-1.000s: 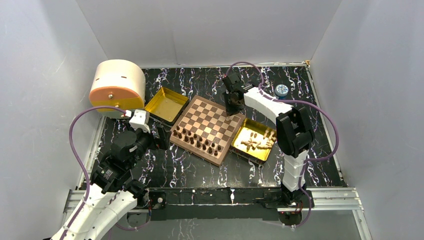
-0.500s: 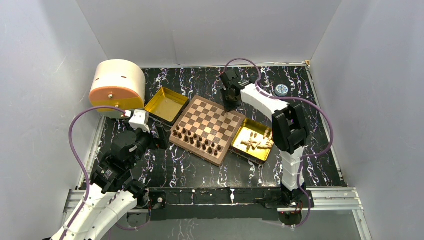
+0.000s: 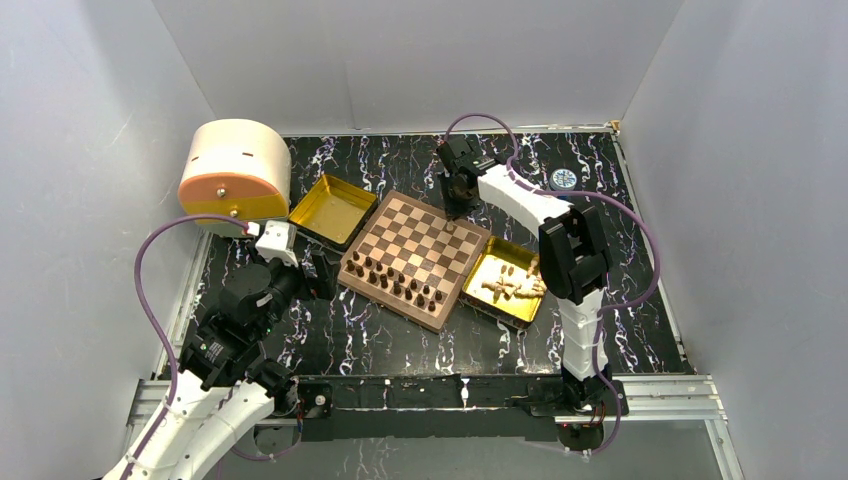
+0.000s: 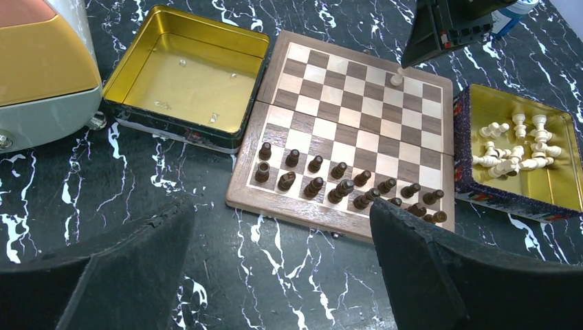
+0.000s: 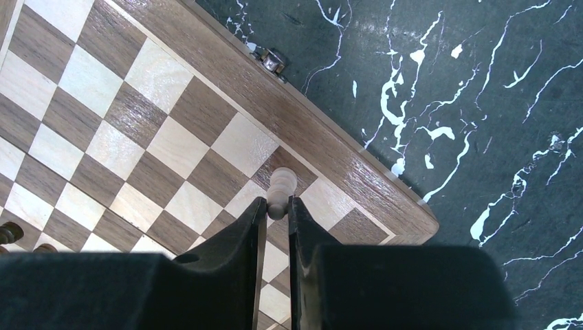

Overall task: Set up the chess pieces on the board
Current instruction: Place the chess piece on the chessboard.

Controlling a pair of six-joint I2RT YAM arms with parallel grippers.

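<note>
My right gripper [image 5: 277, 204] pinches a tan pawn [image 5: 282, 181] on the board [image 5: 309, 130]; pulling away crookedly could tip it over.

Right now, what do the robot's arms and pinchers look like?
The left arm and right arm are both chunky white shells joined by black motor blocks. A purple cable loops along each one. The left gripper has two wide black fingers with a rough, foamy-looking skin. The right gripper has black fingers too, narrowing to thin tips.
</note>
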